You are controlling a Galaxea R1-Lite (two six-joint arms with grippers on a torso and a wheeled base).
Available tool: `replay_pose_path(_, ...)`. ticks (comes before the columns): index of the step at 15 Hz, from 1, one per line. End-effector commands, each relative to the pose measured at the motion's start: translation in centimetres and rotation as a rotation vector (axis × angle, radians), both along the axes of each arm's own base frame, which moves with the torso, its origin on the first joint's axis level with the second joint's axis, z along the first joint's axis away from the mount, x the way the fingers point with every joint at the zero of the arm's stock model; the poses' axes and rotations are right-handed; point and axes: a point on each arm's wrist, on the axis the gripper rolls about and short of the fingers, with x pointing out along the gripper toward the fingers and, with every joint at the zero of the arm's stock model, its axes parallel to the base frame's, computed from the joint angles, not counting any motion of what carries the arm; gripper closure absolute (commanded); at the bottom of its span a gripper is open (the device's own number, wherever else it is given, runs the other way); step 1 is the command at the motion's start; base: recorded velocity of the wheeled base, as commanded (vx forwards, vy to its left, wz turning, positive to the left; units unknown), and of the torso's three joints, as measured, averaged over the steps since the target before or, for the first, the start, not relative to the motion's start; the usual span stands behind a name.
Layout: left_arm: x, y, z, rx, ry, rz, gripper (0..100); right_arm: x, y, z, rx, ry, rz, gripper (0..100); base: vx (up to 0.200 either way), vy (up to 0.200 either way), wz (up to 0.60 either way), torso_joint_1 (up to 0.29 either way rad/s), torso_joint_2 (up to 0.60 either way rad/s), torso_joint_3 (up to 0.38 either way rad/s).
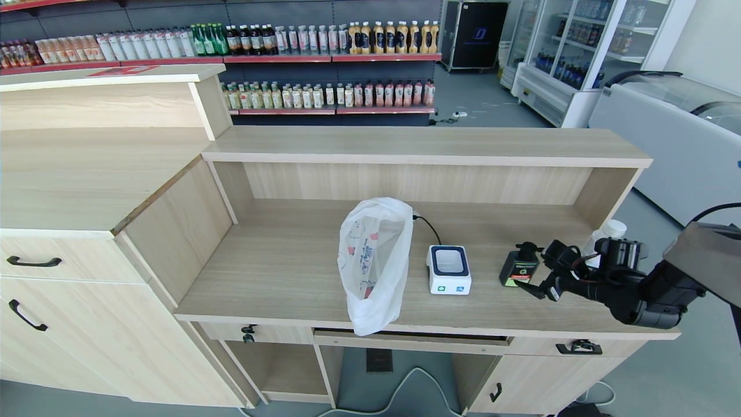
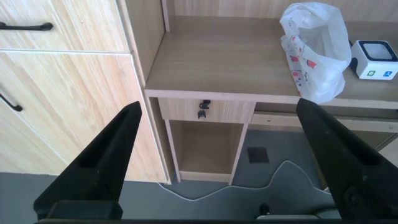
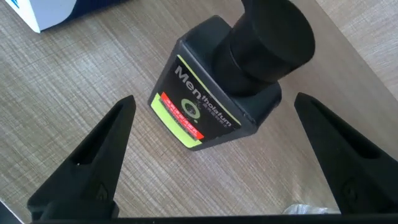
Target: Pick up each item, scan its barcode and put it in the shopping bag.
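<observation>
A black bottle [image 1: 519,265] with a green and red label stands upright on the wooden counter, right of the white barcode scanner [image 1: 448,269]. My right gripper [image 1: 541,277] is open just beside the bottle; in the right wrist view the black bottle [image 3: 230,81] sits between and beyond the spread fingers [image 3: 87,168]. A white plastic shopping bag [image 1: 373,260] stands open left of the scanner. My left gripper [image 2: 217,162] hangs open above and in front of the counter, facing the shopping bag [image 2: 314,50] and scanner [image 2: 373,59].
A white bottle [image 1: 605,234] stands behind my right arm near the counter's right wall. The counter [image 1: 278,272] has a raised back shelf and side walls. A taller cabinet [image 1: 87,191] with drawers is at the left. A cable runs from the scanner to the back.
</observation>
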Motion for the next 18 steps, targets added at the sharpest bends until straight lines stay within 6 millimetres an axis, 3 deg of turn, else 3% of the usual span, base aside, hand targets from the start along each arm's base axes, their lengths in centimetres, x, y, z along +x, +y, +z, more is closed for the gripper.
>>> replay_pose_path(1, 0.0, 0.0, 0.0, 0.000, 0.000, 0.000, 0, 0.6, 0.7, -0.3, -0.002, -0.008, 0.018, 0, 0.000, 0.000, 0.00, 0.000, 0.00, 0.000)
replay_pose_path(10, 0.0, 0.0, 0.0, 0.000, 0.000, 0.000, 0, 2.4, 1.2, -1.0, -0.050, -0.010, 0.054, 0, 0.000, 0.000, 0.00, 0.000, 0.00, 0.000)
replay_pose_path(11, 0.0, 0.0, 0.0, -0.002, 0.000, 0.000, 0, 2.7, 1.6, -0.9, -0.052, -0.016, 0.065, 100, 0.000, 0.000, 0.00, 0.000, 0.00, 0.000)
replay_pose_path(16, 0.0, 0.0, 0.0, 0.000, 0.000, 0.000, 0, 2.6, 2.2, -1.5, -0.099, -0.026, 0.099, 100, 0.000, 0.000, 0.00, 0.000, 0.00, 0.000)
replay_pose_path(18, 0.0, 0.0, 0.0, 0.000, 0.000, 0.000, 0, 2.4, 2.2, -0.6, -0.108, -0.039, 0.094, 100, 0.000, 0.000, 0.00, 0.000, 0.00, 0.000)
